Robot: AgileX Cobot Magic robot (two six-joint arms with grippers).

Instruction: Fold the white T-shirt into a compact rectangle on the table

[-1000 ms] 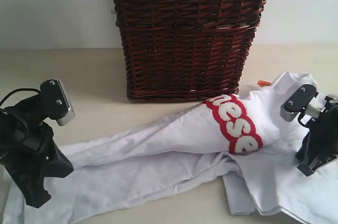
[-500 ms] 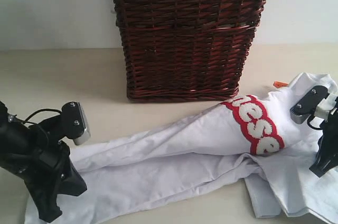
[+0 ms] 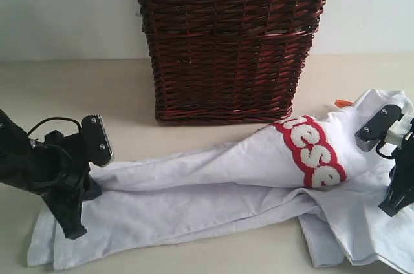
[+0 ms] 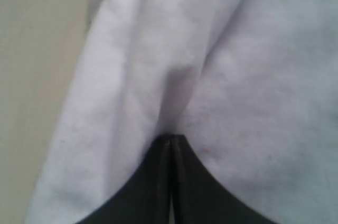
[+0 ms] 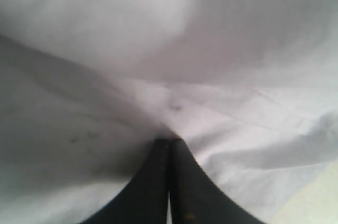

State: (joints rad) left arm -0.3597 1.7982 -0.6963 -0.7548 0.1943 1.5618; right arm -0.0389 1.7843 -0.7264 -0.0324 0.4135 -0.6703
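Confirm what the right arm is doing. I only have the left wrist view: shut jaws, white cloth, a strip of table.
Observer: The right gripper is shut too, pinching the white T-shirt near the end with the red-edged lettering.
Operator: Shirt folded at all?
Observer: No. It lies stretched in a long rumpled band across the table between the two arms.
Operator: Anything nearby to hit?
Observer: A dark wicker basket stands just behind the shirt's middle, apart from both arms.
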